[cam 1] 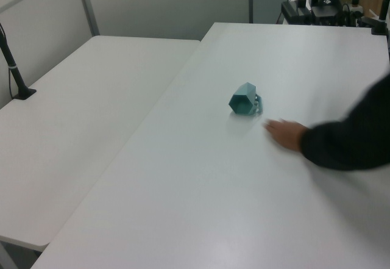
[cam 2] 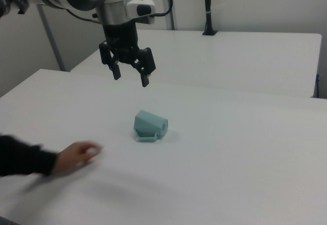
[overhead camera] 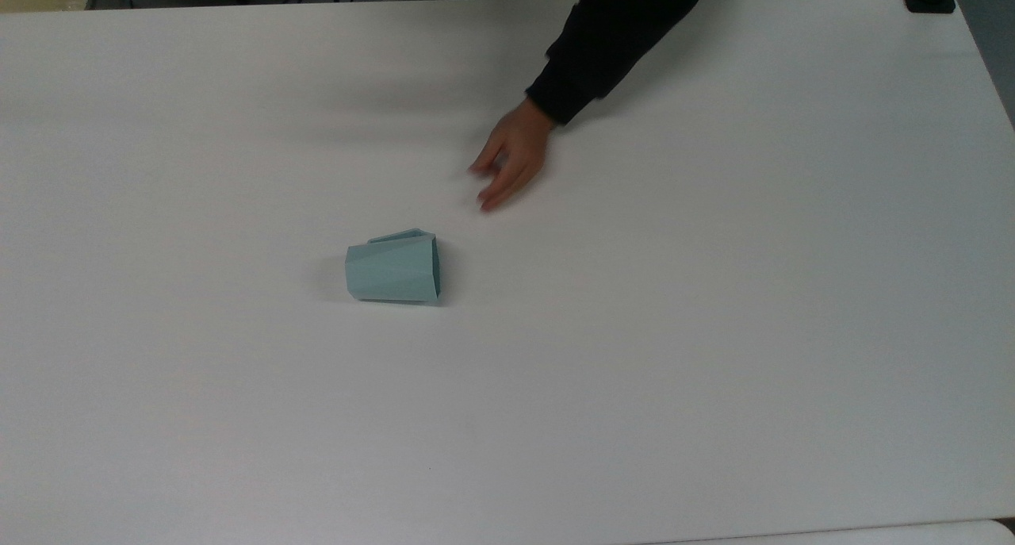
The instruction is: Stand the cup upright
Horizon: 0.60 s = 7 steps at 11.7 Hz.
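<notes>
The pale teal faceted cup lies on its side on the white table, with its wider mouth toward the top view's right and its handle flat against the table. It also appears in the left view and the right view. My gripper hangs open and empty in the air, above and behind the cup in the right view, well clear of it. A person's hand in a dark sleeve moves just above the table a short way from the cup, not touching it.
The person's arm reaches in from the top view's upper edge and shows in the left view and the right view. A second white table adjoins this one. A black clamped post stands on it.
</notes>
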Tool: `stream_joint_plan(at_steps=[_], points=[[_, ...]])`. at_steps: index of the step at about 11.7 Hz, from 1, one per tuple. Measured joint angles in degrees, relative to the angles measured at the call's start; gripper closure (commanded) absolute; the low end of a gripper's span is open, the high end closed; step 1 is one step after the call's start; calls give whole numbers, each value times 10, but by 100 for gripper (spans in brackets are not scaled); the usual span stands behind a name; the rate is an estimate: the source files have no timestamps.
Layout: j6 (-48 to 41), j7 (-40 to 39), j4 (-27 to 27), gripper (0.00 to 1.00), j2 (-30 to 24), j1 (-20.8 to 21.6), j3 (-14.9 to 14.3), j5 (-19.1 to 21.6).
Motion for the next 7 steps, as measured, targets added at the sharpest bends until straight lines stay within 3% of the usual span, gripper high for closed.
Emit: stream_joint_plan(at_steps=[7], points=[[1, -25, -1, 0, -6, 1, -6, 5]])
